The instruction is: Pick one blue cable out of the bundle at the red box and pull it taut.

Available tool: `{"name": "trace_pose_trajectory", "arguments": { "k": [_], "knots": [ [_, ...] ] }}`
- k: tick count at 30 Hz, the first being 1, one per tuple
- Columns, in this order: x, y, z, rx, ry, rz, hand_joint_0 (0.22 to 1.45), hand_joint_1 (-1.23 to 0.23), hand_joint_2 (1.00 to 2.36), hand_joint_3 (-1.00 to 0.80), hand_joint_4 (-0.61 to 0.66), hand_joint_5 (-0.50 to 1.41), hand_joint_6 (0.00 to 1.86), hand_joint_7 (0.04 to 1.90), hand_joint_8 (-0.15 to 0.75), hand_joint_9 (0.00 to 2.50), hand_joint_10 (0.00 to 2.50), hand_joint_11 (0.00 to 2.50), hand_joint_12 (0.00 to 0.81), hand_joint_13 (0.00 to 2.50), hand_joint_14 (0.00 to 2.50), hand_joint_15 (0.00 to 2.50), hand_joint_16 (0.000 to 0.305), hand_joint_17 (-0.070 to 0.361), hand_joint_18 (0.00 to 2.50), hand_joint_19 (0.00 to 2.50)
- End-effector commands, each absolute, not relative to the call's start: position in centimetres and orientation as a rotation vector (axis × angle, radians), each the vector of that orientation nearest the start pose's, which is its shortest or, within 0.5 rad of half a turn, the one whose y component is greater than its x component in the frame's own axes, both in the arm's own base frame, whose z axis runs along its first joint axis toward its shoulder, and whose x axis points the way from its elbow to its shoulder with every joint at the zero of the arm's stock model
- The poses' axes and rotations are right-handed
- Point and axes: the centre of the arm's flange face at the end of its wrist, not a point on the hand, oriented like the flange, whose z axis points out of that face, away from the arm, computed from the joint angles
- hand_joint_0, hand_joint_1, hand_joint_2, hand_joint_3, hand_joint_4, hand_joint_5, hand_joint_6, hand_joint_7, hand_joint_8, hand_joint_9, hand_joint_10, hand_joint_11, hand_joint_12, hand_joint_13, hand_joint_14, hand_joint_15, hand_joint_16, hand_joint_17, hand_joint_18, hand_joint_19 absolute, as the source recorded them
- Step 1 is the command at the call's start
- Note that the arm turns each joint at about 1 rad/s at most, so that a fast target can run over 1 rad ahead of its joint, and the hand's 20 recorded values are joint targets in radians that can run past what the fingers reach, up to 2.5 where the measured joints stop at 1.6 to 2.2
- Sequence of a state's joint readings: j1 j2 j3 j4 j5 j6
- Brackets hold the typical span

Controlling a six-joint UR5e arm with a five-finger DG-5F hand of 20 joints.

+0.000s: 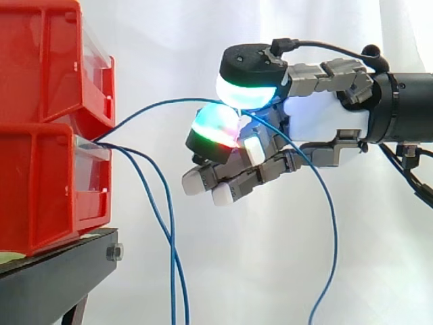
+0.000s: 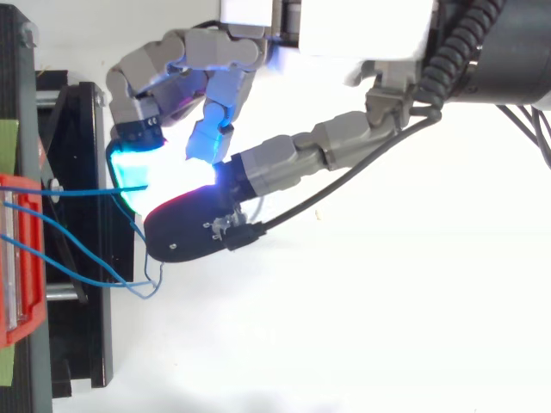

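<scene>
Side view first: the hand (image 1: 318, 115) comes in from three o'clock, level with the seam between the two stacked red bins (image 1: 40, 183) over at nine o'clock. Two glowing pads (image 1: 249, 91) are closed toward each other, one above and one below, and the blue cable (image 1: 155, 105) runs right through the nip between them. That's a pinch on the cable! The other fingers hang lower, at about seven o'clock of the palm, stretched fairly straight with white tips and touching nothing.

The cable leaves the clear front of the lower bin, climbs toward two o'clock, bows over in a soft arch and meets the pads. It is not a straight line. Past the pinch, the rest of it falls away toward five o'clock and curves down to the bottom edge.

Two loose blue cables (image 1: 159, 217) leave the same bin front and drop toward six o'clock, well apart from the hand, against the white curtain (image 1: 270, 271). The bins sit on the black stand (image 1: 54, 277) down at seven o'clock.

Top view now: the bins hug the nine o'clock edge and the hand enters from one o'clock, fingers curled toward nine. The pinched cable runs almost straight from the bin to the cyan pad. The loose ones sag toward five o'clock and loop just below the thumb's black back.
</scene>
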State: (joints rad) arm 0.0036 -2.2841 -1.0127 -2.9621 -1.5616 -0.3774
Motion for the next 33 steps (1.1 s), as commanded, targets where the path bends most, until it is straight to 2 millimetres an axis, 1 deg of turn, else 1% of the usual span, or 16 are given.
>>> {"name": "trace_pose_trajectory", "arguments": {
  "k": [1,8,11,12,13,15,17,18,25,30,33],
  "knots": [
    [76.82,-13.08,32.61,0.917,1.34,0.931,0.6,-0.76,1.02,-0.11,0.38,0.05,0.5,1.36,0.346,1.2,0.01,0.4,0.351,0.6,0.01,0.16,0.049,0.11,0.6,0.27],
    [76.84,-13.07,32.63,0.914,1.34,0.931,0.6,-0.81,1.02,-0.12,0.36,0.04,0.5,1.45,0.348,1.17,0.01,0.48,0.351,0.6,0.01,0.18,0.049,0.109,0.59,0.29],
    [76.85,-13.07,32.65,0.91,1.34,0.93,0.6,-0.8,1.02,-0.14,0.37,0.04,0.5,1.47,0.354,1.25,0.02,0.65,0.348,0.6,0.01,0.19,0.048,0.108,0.59,0.28],
    [76.84,-13.07,32.63,0.911,1.341,0.929,0.6,-0.8,1.02,-0.15,0.35,0.04,0.5,1.5,0.354,1.32,0.02,0.8,0.349,0.6,0.01,0.2,0.048,0.107,0.58,0.29],
    [76.84,-13.07,32.63,0.911,1.341,0.929,0.6,-0.79,1.02,-0.15,0.36,0.04,0.5,1.5,0.351,1.33,0.02,0.83,0.352,0.61,0.01,0.21,0.047,0.107,0.58,0.29],
    [76.85,-13.08,32.65,0.911,1.339,0.928,0.6,-0.79,1.02,-0.16,0.35,0.03,0.5,1.51,0.347,1.4,0.02,0.98,0.352,0.62,0.01,0.22,0.047,0.106,0.59,0.29],
    [76.85,-13.07,32.65,0.91,1.34,0.93,0.59,-0.79,1.02,-0.16,0.36,0.03,0.5,1.51,0.346,1.43,0.02,1.05,0.353,0.64,0.01,0.23,0.047,0.106,0.59,0.29],
    [76.85,-13.07,32.65,0.91,1.34,0.93,0.6,-0.78,1.02,-0.17,0.35,0.03,0.5,1.52,0.343,1.45,0.02,1.14,0.354,0.65,0.01,0.25,0.047,0.105,0.59,0.29],
    [76.88,-13.07,32.78,0.91,1.339,0.93,0.6,-0.79,1.02,-0.18,0.33,0.03,0.5,1.53,0.336,1.46,0.02,1.29,0.356,0.66,0.01,0.27,0.047,0.105,0.59,0.29],
    [76.96,-13.07,33.07,0.901,1.337,0.926,0.6,-0.79,1.02,-0.2,0.33,0.03,0.5,1.53,0.336,1.46,0.02,1.32,0.359,0.66,0.01,0.27,0.046,0.105,0.59,0.29],
    [77.04,-13.08,33.35,0.891,1.337,0.917,0.6,-0.81,1.02,-0.21,0.3,0.02,0.5,1.54,0.343,1.44,0.02,1.33,0.361,0.66,0.01,0.27,0.046,0.105,0.59,0.28]
  ]
}}
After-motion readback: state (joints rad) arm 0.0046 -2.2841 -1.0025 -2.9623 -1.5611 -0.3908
